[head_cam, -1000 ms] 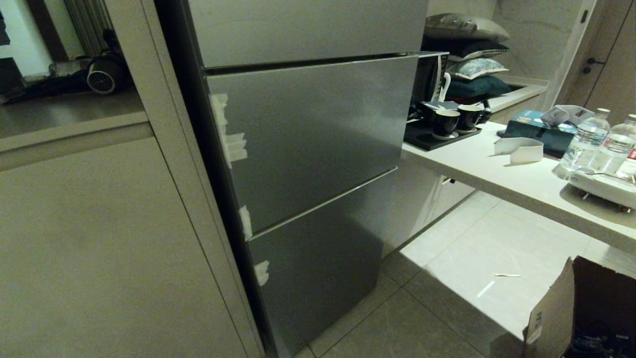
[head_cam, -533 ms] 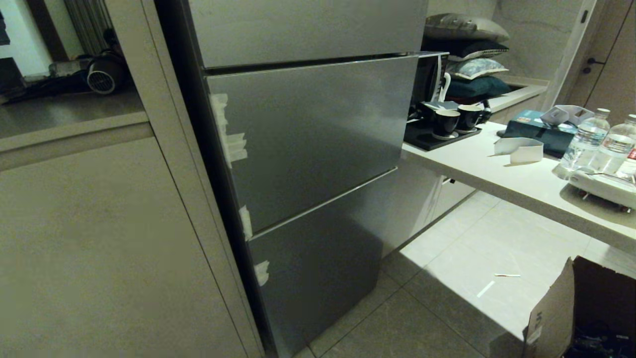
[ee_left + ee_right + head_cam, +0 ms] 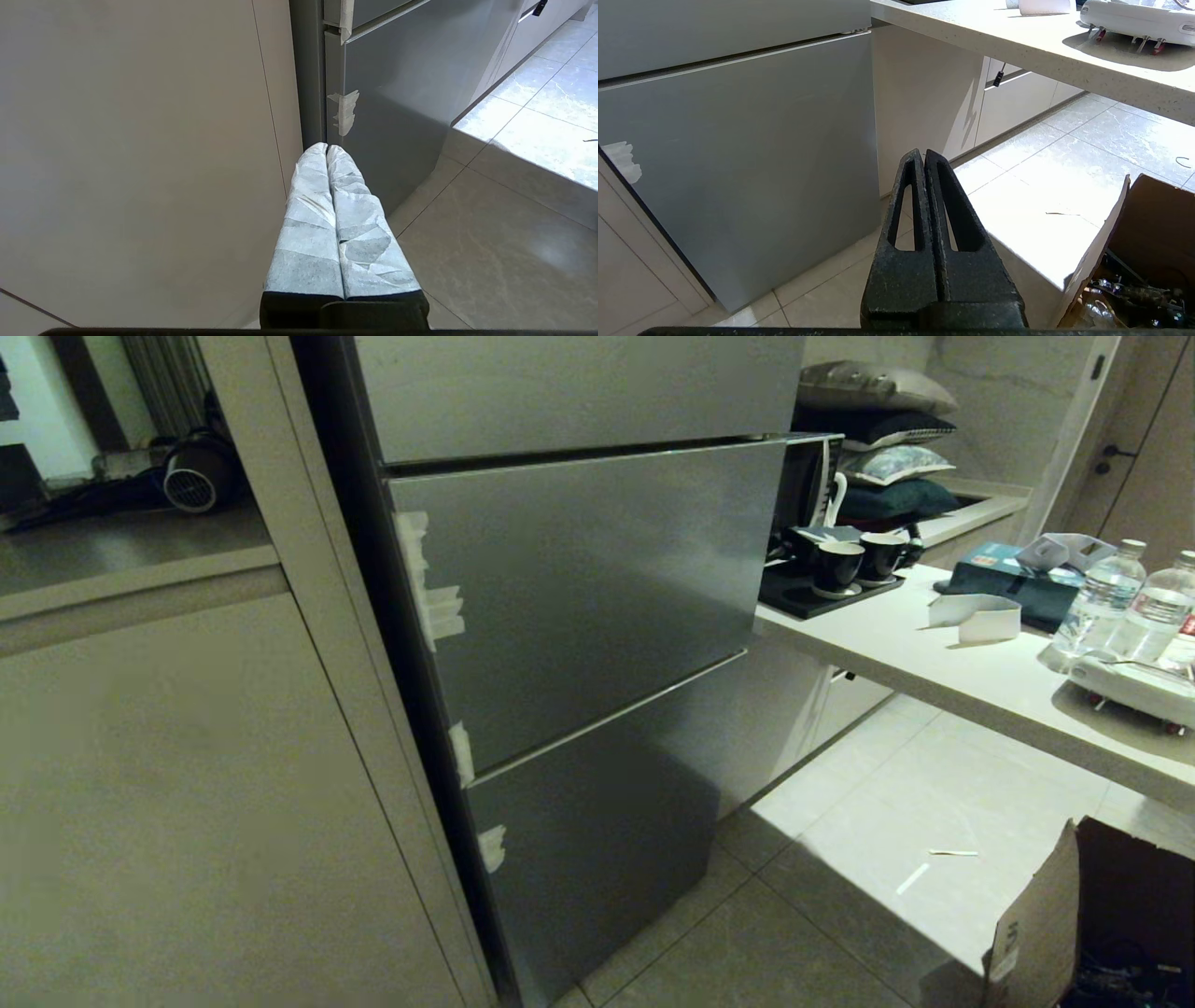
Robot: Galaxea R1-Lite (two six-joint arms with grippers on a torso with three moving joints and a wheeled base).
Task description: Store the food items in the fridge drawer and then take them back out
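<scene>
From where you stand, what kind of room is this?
Probably a home kitchen: a steel fridge with closed doors, a pale countertop carrying dark cups and water bottles, and a tiled floor.

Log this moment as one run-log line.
fridge: closed | food items: unseen | left claw: shut, empty, low by fridge | right claw: shut, empty

A tall grey fridge [image 3: 579, 607] stands shut, with bits of white tape [image 3: 439, 607] stuck along its left edge. To its right, a pale counter [image 3: 980, 686] carries two dark cups [image 3: 836, 567], two water bottles [image 3: 1102, 593] and a blue box [image 3: 1008, 581]. Pillows [image 3: 878, 429] are stacked behind. A cardboard box [image 3: 1036, 915] sits on the tiled floor [image 3: 840, 859].
</scene>
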